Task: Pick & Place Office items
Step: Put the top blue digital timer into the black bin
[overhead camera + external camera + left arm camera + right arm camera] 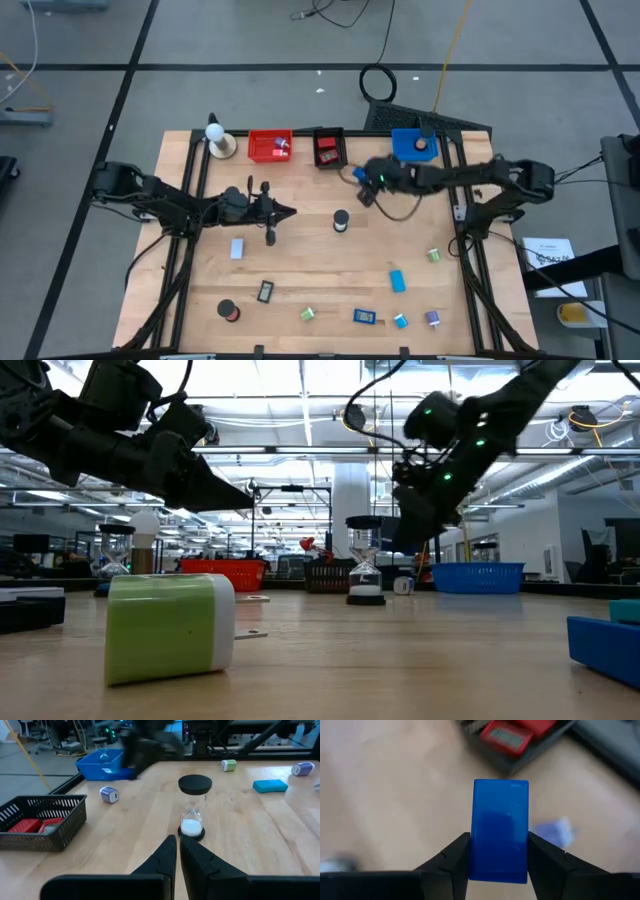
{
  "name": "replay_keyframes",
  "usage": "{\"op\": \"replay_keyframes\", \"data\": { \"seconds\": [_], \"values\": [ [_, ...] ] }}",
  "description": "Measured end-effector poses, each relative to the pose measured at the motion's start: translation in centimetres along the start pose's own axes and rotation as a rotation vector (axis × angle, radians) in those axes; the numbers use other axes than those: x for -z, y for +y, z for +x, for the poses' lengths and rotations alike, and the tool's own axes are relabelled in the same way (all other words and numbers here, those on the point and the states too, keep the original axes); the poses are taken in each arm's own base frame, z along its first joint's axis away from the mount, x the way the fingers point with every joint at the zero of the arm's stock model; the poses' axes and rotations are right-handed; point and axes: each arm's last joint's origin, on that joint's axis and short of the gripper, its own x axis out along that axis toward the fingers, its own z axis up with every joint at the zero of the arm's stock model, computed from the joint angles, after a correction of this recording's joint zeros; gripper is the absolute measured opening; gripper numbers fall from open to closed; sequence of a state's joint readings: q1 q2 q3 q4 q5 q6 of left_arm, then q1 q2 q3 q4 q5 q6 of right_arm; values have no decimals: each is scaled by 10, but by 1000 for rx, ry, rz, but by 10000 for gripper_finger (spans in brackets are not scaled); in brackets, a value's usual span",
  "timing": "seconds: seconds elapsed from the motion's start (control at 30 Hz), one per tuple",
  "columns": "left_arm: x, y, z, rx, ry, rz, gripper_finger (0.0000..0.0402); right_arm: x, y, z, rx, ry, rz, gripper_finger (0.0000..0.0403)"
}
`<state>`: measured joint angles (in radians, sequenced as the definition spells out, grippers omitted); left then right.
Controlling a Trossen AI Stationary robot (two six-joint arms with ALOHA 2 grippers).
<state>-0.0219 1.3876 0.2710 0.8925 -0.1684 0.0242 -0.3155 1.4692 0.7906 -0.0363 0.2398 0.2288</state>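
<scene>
Right gripper (499,851) clamped on blue block (500,830), held above counter (320,265) near black bin (328,148), 12 o'clock side. Left gripper (178,851) shut, empty, waiting facing hourglass (194,805). Judgement: carry level toward black bin at 12 o'clock, release low inside rim.

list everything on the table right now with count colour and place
bins: three, red, black, blue, along the far edge
white ball on tan base: one, far left corner
hourglasses: at least two, black ends, table centre and at the blue bin
blue blocks: about four, near right area, one at
green clips: two, near edge, right side
black roll: one, near left
blue card: one, held between the right gripper's fingers
left gripper: shut, empty, facing the hourglass
right gripper: shut on the blue card, by the black bin
</scene>
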Motion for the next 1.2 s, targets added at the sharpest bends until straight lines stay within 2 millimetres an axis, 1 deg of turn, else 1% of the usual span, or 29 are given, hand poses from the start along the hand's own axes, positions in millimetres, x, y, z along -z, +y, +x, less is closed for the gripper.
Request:
{"op": "replay_keyframes", "data": {
  "seconds": [0.1,0.23,0.3,0.37,0.43,0.57,0.6,0.67,0.8,0.93,1.2],
  "values": [
    [0,0,0,0,0,2,31,-29,-16,16,25,-28,-27,148],
    [0,0,0,2,5,6,31,-68,-25,39,35,-61,-92,148],
    [1,0,0,2,5,5,31,-80,-29,51,-1,-41,-108,148],
    [1,0,0,2,8,2,31,-96,-31,65,-36,-60,-125,148],
    [1,0,0,2,8,2,31,-105,-34,77,-31,-45,-137,148],
    [1,0,0,4,13,2,31,-102,-36,102,-81,9,-153,149],
    [1,0,0,4,14,2,31,-99,-37,106,-93,26,-150,153],
    [1,0,0,5,14,2,31,-101,-36,112,-92,10,-149,161],
    [1,0,0,4,14,0,31,-92,-41,122,-84,53,-149,161],
    [1,0,0,5,14,0,31,-91,-41,123,-81,57,-158,161],
    [2,0,0,7,21,1,31,-94,-41,123,-77,30,-159,203]
  ]
}}
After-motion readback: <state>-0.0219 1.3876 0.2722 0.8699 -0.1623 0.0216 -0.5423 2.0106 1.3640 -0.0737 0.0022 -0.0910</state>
